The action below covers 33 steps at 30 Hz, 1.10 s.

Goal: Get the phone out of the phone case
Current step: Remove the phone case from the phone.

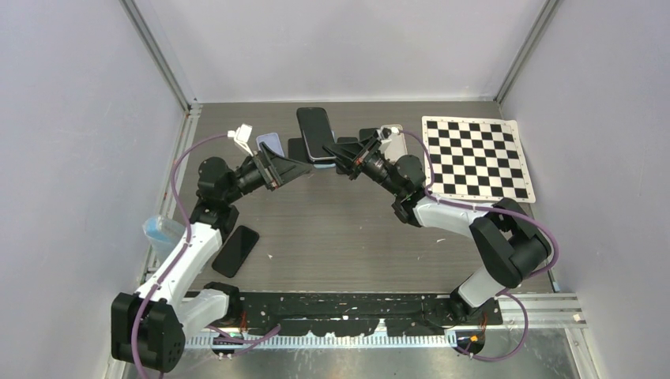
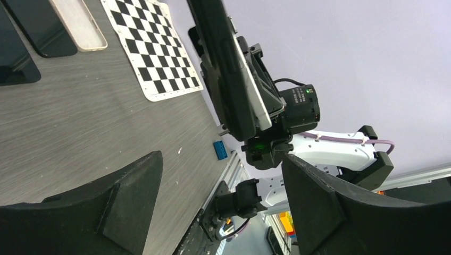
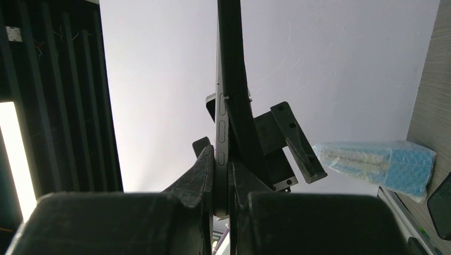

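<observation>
The phone point(image 1: 314, 133), dark-screened with a grey metal edge, is held up off the table in its black phone case point(image 2: 223, 69). My right gripper point(image 1: 341, 160) is shut on its lower end. In the right wrist view the phone point(image 3: 221, 133) stands edge-on between the fingers, with the phone case point(image 3: 234, 79) against its right side. In the left wrist view the phone's grey edge point(image 2: 258, 95) shows a little apart from the case. My left gripper point(image 1: 305, 167) is open just left of the phone and touches nothing; its fingers point(image 2: 106, 212) stand wide apart.
A checkerboard mat point(image 1: 476, 158) lies at the back right. Other phones and cases point(image 1: 269, 144) lie along the back, one pale point(image 1: 397, 142). A black phone point(image 1: 236, 250) and a blue wrapped pack point(image 1: 162, 231) lie near the left arm.
</observation>
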Each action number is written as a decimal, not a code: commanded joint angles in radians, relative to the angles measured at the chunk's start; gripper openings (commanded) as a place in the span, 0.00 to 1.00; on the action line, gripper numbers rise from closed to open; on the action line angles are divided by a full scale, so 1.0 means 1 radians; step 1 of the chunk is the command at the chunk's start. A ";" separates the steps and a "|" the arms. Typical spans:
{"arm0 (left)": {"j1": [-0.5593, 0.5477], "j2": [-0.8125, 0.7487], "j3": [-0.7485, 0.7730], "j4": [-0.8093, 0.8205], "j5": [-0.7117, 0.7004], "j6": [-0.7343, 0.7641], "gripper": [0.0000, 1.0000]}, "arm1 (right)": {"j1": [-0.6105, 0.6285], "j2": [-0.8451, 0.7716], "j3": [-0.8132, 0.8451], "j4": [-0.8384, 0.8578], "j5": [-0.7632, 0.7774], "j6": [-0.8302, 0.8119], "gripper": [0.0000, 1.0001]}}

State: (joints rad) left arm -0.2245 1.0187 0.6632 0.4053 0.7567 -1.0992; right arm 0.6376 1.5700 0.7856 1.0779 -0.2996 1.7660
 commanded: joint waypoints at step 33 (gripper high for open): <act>-0.006 0.003 -0.050 0.145 -0.102 0.016 0.56 | 0.028 0.024 0.037 0.268 -0.011 0.199 0.01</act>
State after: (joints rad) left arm -0.2279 1.0279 0.6308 0.5198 0.6552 -1.1378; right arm 0.6563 1.6238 0.7795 1.1191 -0.3180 1.8664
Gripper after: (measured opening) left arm 0.541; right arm 0.130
